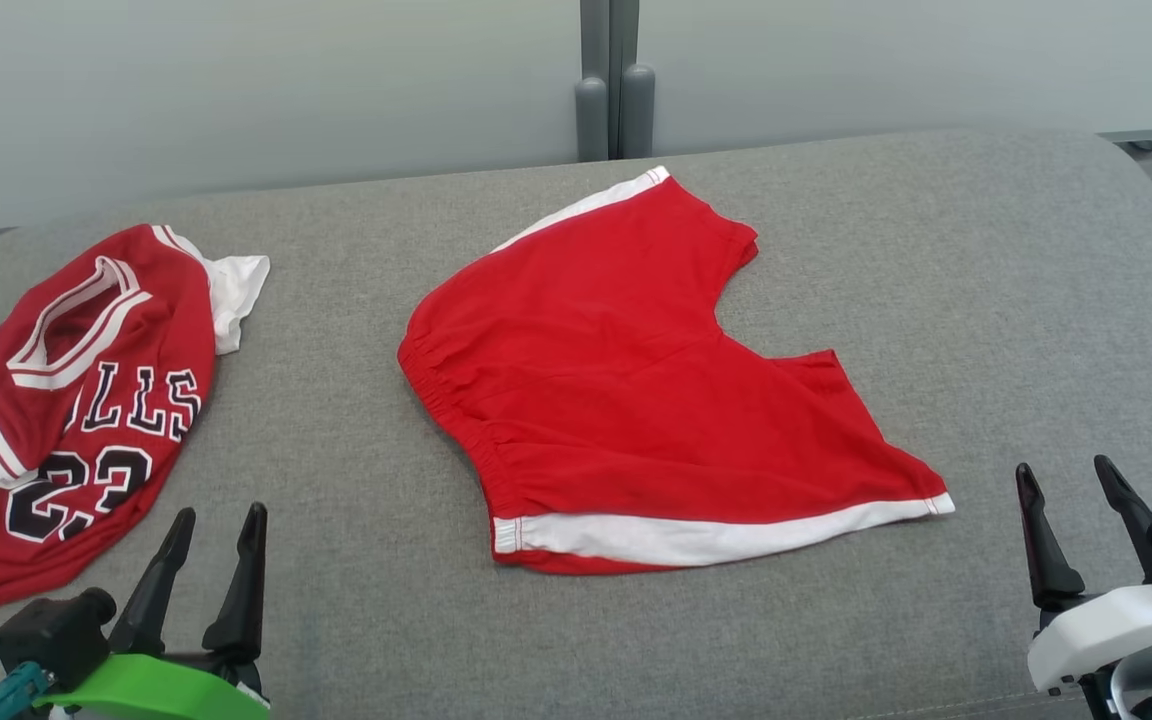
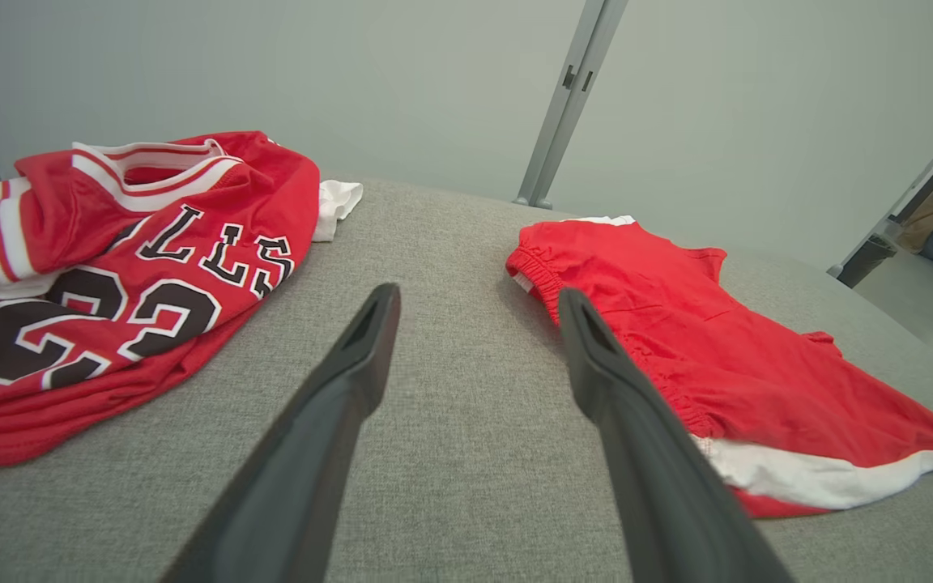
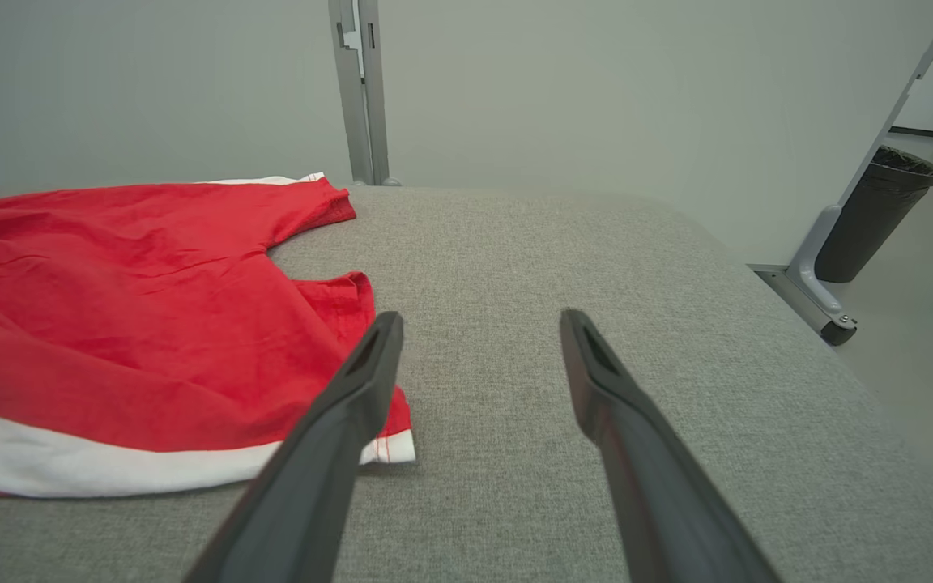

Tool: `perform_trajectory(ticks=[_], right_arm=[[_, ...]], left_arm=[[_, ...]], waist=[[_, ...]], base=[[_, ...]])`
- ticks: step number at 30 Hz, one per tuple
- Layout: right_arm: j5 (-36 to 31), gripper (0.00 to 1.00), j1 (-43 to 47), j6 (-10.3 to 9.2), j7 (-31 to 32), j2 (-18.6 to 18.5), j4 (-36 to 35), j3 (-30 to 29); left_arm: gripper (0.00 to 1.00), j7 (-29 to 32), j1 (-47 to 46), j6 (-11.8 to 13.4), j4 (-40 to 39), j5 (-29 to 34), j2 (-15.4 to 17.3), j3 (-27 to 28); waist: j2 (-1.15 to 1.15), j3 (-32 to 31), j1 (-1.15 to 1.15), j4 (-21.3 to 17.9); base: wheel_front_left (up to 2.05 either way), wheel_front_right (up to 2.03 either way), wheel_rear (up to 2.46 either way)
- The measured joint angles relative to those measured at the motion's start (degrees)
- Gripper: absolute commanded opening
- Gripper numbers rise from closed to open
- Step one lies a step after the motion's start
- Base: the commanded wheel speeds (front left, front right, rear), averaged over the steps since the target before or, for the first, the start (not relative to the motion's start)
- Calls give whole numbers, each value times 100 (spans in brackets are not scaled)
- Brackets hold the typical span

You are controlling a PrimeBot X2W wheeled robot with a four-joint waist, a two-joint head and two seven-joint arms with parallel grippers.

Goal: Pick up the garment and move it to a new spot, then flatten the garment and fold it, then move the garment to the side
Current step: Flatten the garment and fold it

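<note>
A pair of red shorts [image 1: 636,380] with white side stripes lies spread flat in the middle of the grey padded table [image 1: 336,400]. Its elastic waistband faces left and its legs point right. A crumpled red basketball jersey [image 1: 86,400] with black lettering lies at the table's left end. My left gripper [image 1: 219,512] is open above the bare cloth at the near left, just right of the jersey's hem, holding nothing. My right gripper [image 1: 1064,468] is open at the near right, a little beyond the shorts' near leg corner [image 3: 389,445]. The left wrist view has the jersey [image 2: 110,275] on one side of the open fingers and the shorts [image 2: 717,356] on the other.
A grey wall panel with a vertical post [image 1: 616,80] stands right behind the table's far edge. The table's right end is rounded and drops off to the floor, where a black waste bin [image 3: 879,210] stands by a frame leg. Bare grey surface lies right of the shorts.
</note>
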Motion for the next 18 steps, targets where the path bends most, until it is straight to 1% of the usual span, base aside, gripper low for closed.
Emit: perform_trajectory(ticks=[3,5,6,10,18], right_arm=[[-97,100,10,-4,-16,5,3,21],[-132,100,32,-10,-20,9,4,18],[-133,100,59,-48,-24,10,4,16],[-189,100,128,-51,-27,5,4,15],[-283,100,93,-51,-49,-5,31,34]], left_arm=[[100,0,159,45,-11,115,-2,174],[100,0,218,47,-29,131,-10,288],[100,0,235,52,-49,131,-18,337],[100,0,343,52,-174,175,-41,479],[100,0,427,43,-221,283,-159,500]], waist=[[0,-87,0,-9],[0,-133,0,-13],[0,-151,0,-13],[0,-185,0,-11],[0,-171,0,-20]], base=[[0,0,0],[0,0,0],[0,0,0],[0,0,0],[0,0,0]])
